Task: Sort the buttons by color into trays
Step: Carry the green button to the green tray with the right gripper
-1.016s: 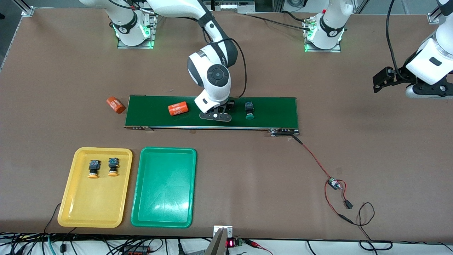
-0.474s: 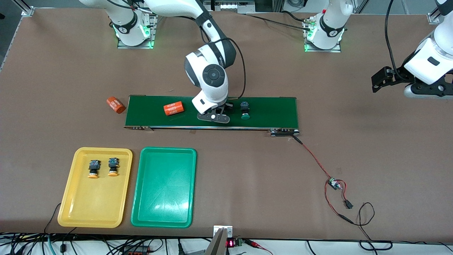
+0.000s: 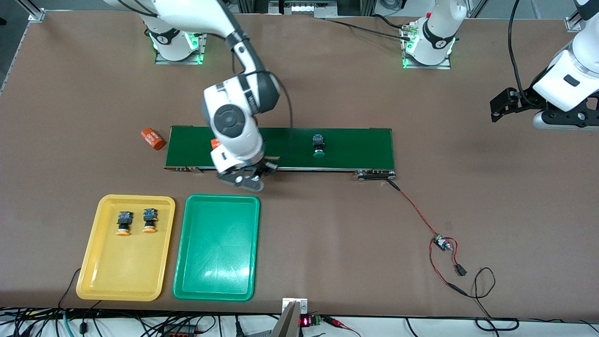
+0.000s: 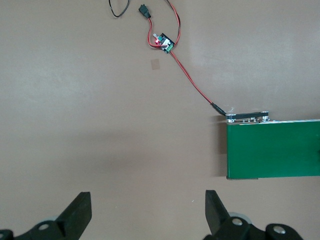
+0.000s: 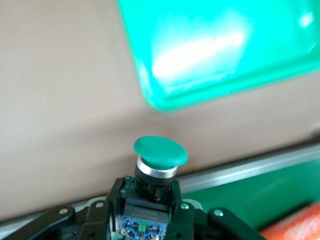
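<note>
I see the right gripper [image 3: 250, 180] up in the air over the near edge of the long dark-green conveyor belt [image 3: 355, 145], its fingers clamped on a green-capped push-button switch [image 5: 159, 160]. A second green-capped switch [image 3: 318, 145] lies on the belt. Two yellow-orange-capped switches [image 3: 136, 221] sit in the shallow yellow plastic tray [image 3: 107, 281], with the matching green tray [image 3: 215, 276] just beside it. The left gripper [image 4: 147, 215] waits with fingers spread over bare table.
</note>
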Robot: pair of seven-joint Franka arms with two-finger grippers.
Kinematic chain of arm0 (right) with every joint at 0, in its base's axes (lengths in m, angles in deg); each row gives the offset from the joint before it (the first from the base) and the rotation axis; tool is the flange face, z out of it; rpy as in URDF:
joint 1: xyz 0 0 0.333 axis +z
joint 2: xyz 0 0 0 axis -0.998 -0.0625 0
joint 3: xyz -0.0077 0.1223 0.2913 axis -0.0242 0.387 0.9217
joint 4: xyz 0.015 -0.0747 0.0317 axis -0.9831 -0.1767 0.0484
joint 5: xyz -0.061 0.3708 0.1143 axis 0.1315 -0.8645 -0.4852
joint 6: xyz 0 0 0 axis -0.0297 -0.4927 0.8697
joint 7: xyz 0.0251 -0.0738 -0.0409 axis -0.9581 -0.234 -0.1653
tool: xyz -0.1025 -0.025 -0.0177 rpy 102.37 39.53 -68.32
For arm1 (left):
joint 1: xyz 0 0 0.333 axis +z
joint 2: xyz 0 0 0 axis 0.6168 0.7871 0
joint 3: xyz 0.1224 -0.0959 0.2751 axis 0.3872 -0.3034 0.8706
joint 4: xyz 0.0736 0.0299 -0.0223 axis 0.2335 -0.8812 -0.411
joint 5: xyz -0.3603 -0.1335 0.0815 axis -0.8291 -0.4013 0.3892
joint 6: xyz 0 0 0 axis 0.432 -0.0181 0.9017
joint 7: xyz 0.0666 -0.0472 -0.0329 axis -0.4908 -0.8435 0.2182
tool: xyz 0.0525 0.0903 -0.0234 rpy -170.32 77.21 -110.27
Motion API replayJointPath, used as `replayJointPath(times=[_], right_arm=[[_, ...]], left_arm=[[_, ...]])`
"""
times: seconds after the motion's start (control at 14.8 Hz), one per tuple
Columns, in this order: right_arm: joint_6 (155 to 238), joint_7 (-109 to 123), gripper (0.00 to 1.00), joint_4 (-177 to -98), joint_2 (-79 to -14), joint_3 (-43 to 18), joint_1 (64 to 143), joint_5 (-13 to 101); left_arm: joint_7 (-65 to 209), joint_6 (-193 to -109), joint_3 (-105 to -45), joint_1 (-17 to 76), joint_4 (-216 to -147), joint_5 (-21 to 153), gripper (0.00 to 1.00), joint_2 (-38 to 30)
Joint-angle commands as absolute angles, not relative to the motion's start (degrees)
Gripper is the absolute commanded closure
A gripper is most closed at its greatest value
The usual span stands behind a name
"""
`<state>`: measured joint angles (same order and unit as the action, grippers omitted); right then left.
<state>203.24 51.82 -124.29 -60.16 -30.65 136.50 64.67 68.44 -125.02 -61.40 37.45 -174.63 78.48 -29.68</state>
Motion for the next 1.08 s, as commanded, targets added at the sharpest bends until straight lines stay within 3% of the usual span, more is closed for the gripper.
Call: replayJointPath(times=[0.0,0.41,0.61,1.02], right_arm=[[203.2,45.4,1.00,-119.5,-62.4,-30.7,131.9,66.4],[209.9,22.4,1.00,-117.9,-67.5,-30.6,124.7,65.9],[214.9,18.6,1.00,-116.8,-71.2,-30.6,124.3,65.9],[217.0,14.0,1.00,-111.0,-77.5,-30.4,121.7,65.9]], left_arm=[[68.7,-123.2,-61.5,37.3,-172.9,77.6,0.00,-29.1],[68.3,-122.8,-61.6,37.3,-172.9,77.6,0.00,-29.1],[68.8,-122.9,-61.5,37.3,-172.9,77.7,0.00,-29.1],[68.2,-122.9,-61.5,37.6,-172.9,77.9,0.00,-29.1]])
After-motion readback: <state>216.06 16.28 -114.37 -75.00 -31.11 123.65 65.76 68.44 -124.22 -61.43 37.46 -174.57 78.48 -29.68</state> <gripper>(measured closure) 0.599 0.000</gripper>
